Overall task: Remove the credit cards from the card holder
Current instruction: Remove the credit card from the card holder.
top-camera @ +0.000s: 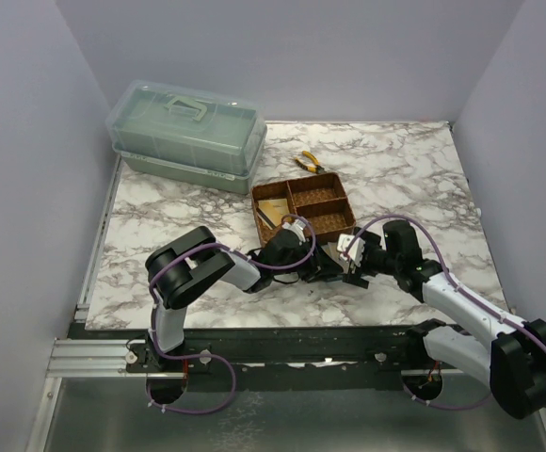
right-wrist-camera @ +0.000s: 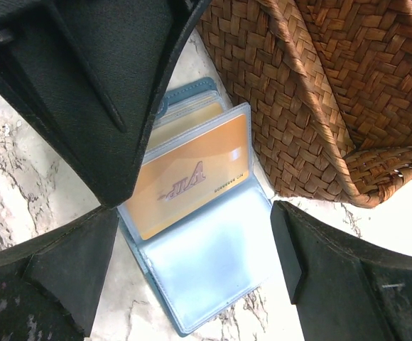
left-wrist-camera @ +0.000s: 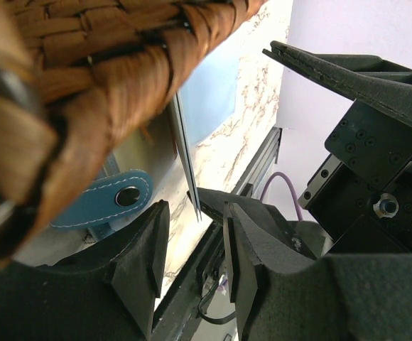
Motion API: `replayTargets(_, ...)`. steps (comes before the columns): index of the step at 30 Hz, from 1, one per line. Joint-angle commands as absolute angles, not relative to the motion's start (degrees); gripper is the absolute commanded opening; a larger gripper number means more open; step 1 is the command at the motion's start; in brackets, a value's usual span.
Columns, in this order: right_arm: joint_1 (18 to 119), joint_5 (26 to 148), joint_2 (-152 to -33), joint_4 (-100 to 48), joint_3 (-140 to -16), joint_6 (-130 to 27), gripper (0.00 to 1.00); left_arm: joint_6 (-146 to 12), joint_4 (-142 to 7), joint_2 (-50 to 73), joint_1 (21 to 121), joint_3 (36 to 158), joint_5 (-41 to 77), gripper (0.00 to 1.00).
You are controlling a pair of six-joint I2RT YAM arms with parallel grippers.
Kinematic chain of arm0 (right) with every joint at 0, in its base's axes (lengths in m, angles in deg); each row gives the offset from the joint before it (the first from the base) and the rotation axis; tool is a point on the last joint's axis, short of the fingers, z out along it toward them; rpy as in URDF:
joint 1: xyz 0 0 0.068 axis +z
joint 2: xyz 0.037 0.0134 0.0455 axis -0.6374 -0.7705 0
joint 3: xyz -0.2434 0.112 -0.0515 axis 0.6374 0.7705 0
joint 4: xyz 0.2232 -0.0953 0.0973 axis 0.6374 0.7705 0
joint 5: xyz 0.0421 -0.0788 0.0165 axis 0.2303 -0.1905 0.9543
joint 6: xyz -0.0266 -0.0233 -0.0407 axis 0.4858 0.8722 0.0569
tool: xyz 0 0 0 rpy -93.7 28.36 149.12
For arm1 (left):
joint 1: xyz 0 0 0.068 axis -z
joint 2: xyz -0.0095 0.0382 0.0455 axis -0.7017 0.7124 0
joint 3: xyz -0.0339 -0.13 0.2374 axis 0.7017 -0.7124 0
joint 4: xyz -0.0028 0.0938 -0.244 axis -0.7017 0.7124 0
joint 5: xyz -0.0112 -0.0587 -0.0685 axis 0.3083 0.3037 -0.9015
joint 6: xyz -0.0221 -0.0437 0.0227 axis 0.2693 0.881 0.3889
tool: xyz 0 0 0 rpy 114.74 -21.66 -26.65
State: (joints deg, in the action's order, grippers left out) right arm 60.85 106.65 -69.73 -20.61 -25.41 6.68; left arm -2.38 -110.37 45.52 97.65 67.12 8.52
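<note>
Teal-blue card holder lying open on a marble table, just beside a brown woven tray — one orange-gold credit card shows in its clear sleeve. Right gripper straddles the holder, jaws wide apart, gripping nothing. Left gripper has jaws partly apart — a thin sheet edge reaches into the gap, unpinched.
</note>
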Motion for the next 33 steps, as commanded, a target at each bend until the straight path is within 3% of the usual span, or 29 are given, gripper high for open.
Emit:
replayTargets(1, 60.5, 104.4, -69.4, -21.8, -25.2, 5.4, 0.94, -2.6, -110.2, 46.2, 97.0, 67.7, 7.2, 0.43)
replayTargets(12, 60.2, 103.8, -69.3, -21.9, -25.0, 4.9, 0.92, -3.1, -110.5, 42.1, 95.7, 65.3, 8.6, 0.50)
replayTargets(33, 59.8, 104.9, -69.4, -22.1, -25.4, 3.3, 0.93, -1.3, -115.3, 46.2, 95.0, 67.8, 6.6, 0.48)
